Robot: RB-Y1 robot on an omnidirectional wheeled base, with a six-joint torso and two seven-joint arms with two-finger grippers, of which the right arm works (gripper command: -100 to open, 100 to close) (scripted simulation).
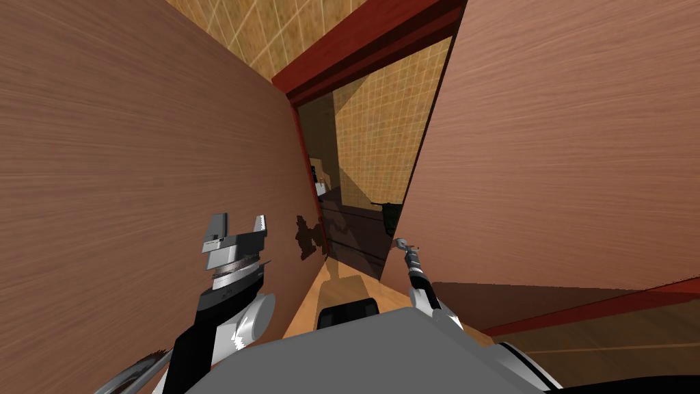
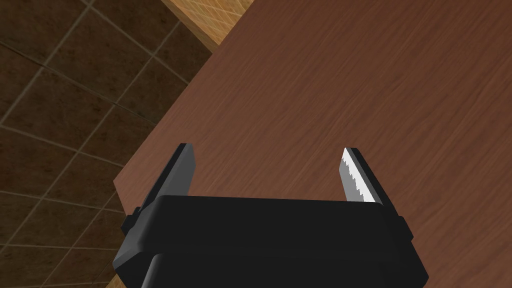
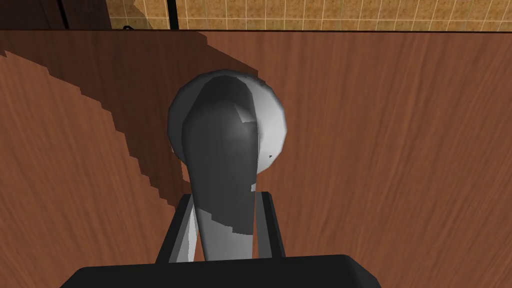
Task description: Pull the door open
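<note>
Close in, the right wrist view shows the right gripper [image 3: 225, 197] clamped on the grey handle [image 3: 225, 130] of the door [image 3: 400, 150]. The head view shows that door ajar, with the left gripper [image 1: 238, 226] spread apart left of it.

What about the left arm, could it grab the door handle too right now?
Probably not. The right gripper has its fingers shut on the door handle, leaving little free to hold. The left gripper hangs open across the gap from the door, beside a brown wood panel.
</note>
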